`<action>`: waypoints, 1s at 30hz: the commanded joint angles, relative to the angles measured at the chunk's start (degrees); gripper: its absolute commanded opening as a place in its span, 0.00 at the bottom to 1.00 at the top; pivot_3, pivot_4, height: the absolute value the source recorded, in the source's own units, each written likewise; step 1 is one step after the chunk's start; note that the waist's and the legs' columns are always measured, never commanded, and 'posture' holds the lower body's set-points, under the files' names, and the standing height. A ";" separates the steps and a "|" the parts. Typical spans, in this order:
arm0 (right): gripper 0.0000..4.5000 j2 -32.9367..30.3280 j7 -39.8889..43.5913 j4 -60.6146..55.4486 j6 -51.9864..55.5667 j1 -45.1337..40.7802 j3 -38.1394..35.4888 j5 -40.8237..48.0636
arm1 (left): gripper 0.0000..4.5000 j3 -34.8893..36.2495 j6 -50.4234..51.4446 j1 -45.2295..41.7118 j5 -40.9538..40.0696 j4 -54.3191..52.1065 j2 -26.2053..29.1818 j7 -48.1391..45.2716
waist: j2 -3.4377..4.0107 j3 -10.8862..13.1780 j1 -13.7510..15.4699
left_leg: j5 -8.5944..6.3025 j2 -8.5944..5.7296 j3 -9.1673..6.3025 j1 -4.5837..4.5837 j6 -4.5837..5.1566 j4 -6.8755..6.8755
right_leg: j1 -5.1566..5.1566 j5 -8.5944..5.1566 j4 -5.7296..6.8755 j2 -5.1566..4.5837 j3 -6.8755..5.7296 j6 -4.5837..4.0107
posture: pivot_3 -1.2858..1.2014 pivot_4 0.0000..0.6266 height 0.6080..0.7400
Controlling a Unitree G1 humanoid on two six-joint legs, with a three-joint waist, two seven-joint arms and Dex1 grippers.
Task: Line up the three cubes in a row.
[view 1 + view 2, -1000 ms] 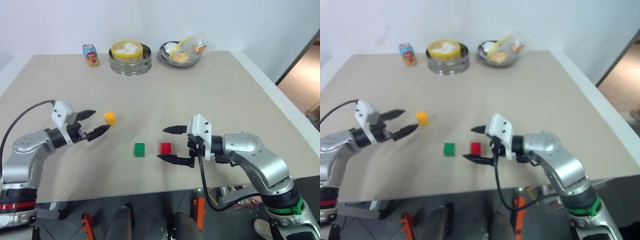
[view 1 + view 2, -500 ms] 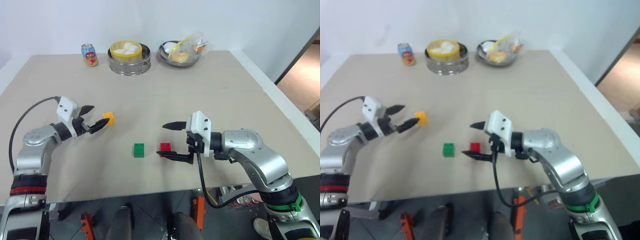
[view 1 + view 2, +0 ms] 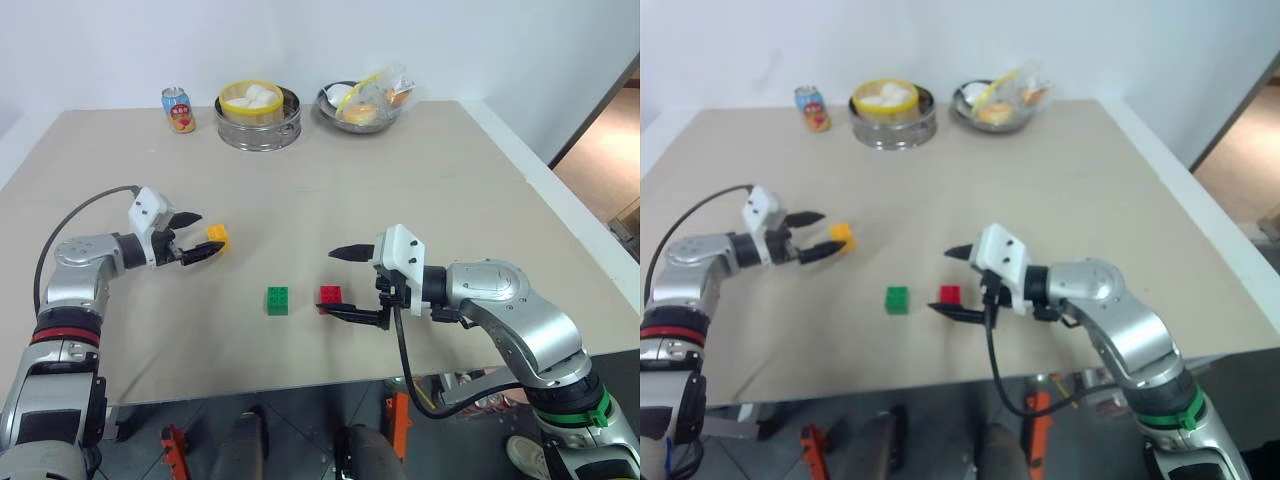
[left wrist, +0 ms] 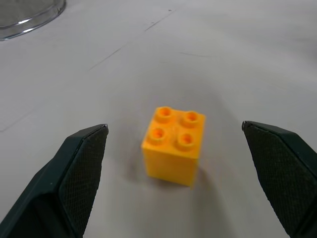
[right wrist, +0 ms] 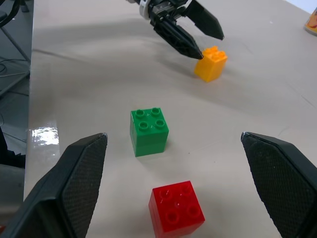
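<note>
— So why is the left gripper [image 3: 203, 240] parked out there, away from the other two bricks?

— Because the yellow-orange cube [image 3: 218, 236] is the stray one. It sits alone towards the left edge of the table [image 3: 470, 170], farther in from the near edge than its mates. The black fingers stand wide apart on either side of it, released, nothing pinched yet. From the wrist camera the cube [image 4: 174, 145] lies squarely between the two pads, studs up, not touching either. I'd say it is set up for a grasp.

— And the right gripper [image 3: 340, 282]?

— It is also spread open, holding nothing. The red cube [image 3: 331, 295] lies just at its fingertips, and the green cube [image 3: 278, 299] is just beside the red one on the left, with a small gap. Those two already make the start of a row along the near edge, so my guess is that the right arm is just waiting.

— Anything in the way?

— Not really. The drink can [image 3: 179, 109], the steel steamer [image 3: 260, 116] and the bowl of food [image 3: 364, 104] all stand well apart, along the far edge. The one worry, I think, is the yellow-orange cube nudging the green one when it is brought over.
</note>
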 commanded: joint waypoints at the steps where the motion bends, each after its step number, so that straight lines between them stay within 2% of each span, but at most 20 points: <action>1: 1.00 -0.88 -0.28 -2.86 0.00 -0.04 -1.90 0.40 | 0.99 0.03 -3.65 -2.59 1.57 3.83 0.83 -0.95 | 0.00 0.00 0.00 | 0.00 0.00 0.00 0.00 0.00 0.00 | 0.00 0.00 0.00 0.00 0.00 0.00 | 0.52 0.24 1.00; 20: 1.00 -2.86 -0.93 -4.74 1.10 1.21 -2.64 0.51 | 0.99 -2.16 -13.27 -11.87 8.14 22.06 -1.87 -2.75 | -0.02 0.01 0.00 | -0.01 0.00 0.01 -0.03 0.04 0.04 | 0.07 0.01 0.00 0.00 0.00 0.03 | 0.52 0.24 1.00; 21: 1.00 -2.98 -1.00 -4.91 1.23 1.24 -2.72 0.59 | 0.88 -2.22 -13.79 -12.22 8.53 22.79 -1.96 -2.44 | -0.02 0.01 0.00 | -0.01 0.00 0.02 -0.03 0.04 0.04 | 0.08 0.02 0.00 0.00 0.01 0.04 | 0.52 0.24 1.00; 28: 1.00 -3.44 -1.36 -5.35 1.93 1.08 -3.08 0.92 | 0.36 -1.68 -14.54 -14.06 9.56 25.21 -2.74 -2.30 | -0.03 0.01 0.00 | 0.00 0.00 0.02 -0.04 0.05 0.06 | 0.09 0.03 0.01 0.01 0.02 0.05 | 0.52 0.24 1.00; 29: 1.00 -3.43 -1.39 -5.37 1.96 1.05 -3.06 0.91 | 0.29 -1.37 -14.39 -14.19 9.39 25.33 -2.78 -2.21 | -0.03 0.01 -0.01 | 0.00 0.00 0.02 -0.04 0.05 0.06 | 0.09 0.03 0.01 0.00 0.02 0.05 | 0.52 0.24 1.00; 30: 1.00 -3.44 -1.39 -5.33 1.95 1.03 -3.04 0.89 | 0.29 -1.22 -14.37 -14.27 9.32 25.37 -2.78 -2.22 | -0.03 0.01 -0.01 | 0.00 0.00 0.02 -0.04 0.05 0.06 | 0.09 0.03 0.01 0.01 0.02 0.05 | 0.52 0.24 1.00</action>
